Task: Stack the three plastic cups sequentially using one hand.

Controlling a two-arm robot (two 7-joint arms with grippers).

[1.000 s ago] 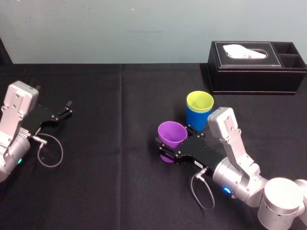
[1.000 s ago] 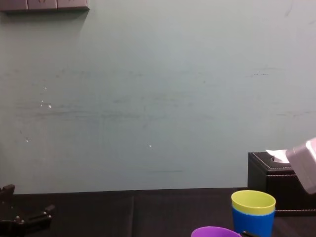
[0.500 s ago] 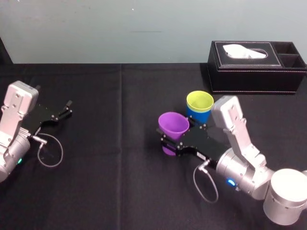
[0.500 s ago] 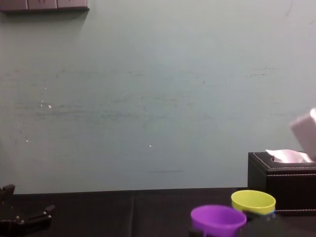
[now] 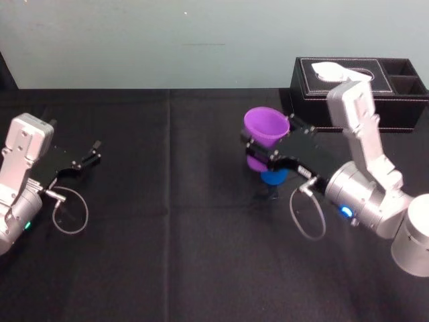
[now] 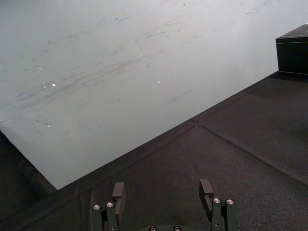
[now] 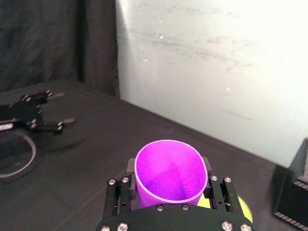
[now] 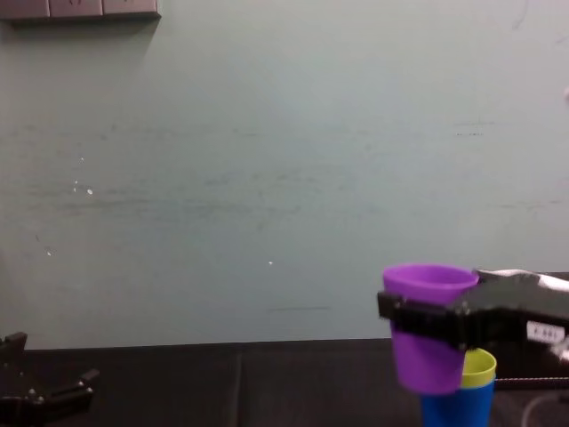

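Black table (image 5: 167,235), purple cup (image 5: 265,127) squeezed by right gripper (image 5: 269,149), held over yellow-green cup (image 8: 481,366) set in blue cup (image 8: 455,407), left gripper (image 6: 162,185) parked at left, fingers spread

black tissue box (image 5: 402,100) | far right of black table (image 5: 167,255) | pale wall (image 5: 134,40)

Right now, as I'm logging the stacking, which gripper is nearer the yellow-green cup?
Right. The right gripper holds the purple cup right by the yellow-green cup, at its rim; the left gripper is parked far off to its left, jaws open.
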